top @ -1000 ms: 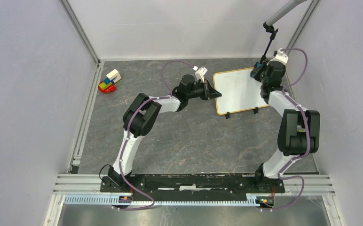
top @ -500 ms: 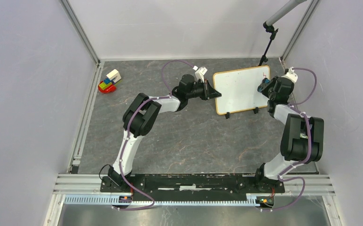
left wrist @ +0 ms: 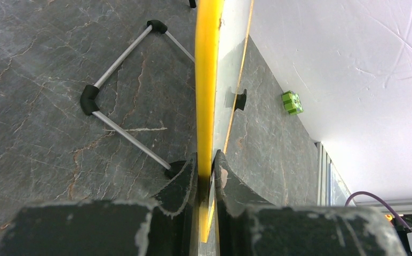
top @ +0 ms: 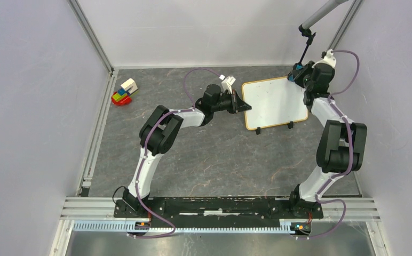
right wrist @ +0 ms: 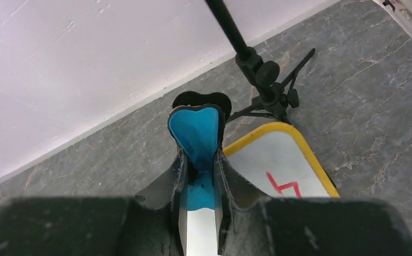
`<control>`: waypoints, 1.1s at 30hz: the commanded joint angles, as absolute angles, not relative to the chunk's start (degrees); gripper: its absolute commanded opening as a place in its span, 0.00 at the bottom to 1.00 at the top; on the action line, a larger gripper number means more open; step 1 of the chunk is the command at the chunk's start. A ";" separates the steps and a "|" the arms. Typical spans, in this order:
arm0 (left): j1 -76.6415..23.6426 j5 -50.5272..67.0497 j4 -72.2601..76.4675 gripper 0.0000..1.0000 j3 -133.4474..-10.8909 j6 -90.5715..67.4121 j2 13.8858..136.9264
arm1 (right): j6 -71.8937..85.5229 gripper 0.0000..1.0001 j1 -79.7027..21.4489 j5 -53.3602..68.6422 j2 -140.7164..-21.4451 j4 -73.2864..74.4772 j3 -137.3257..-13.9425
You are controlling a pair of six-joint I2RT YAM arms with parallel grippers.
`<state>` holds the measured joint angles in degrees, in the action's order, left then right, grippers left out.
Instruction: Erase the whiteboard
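whiteboard [top: 275, 104] long axis left-right | left hand [left wrist: 206, 168] clamps edge | right hand [right wrist: 199, 156]: eraser [right wrist: 195, 130]

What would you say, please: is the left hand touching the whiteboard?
Touching. The left wrist view shows the left hand clamped on the whiteboard, a finger pressed against each face.

The only writing is a red handwritten mark [right wrist: 282, 185] near the rounded corner of the flat rectangular white board with a thin yellow frame [right wrist: 262, 158], seen from the right wrist. Its few angular strokes cannot be read as any definite letter or number.
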<state>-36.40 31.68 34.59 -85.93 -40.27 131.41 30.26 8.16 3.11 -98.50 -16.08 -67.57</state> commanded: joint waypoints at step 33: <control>-35.86 29.97 31.37 0.02 -86.27 -37.01 132.17 | 34.32 0.00 12.80 8.75 -100.89 -9.98 -70.19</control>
<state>-36.38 31.90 34.61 -85.97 -40.27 131.41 35.42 11.84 8.95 -96.36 -14.66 -64.14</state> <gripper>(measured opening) 0.161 0.230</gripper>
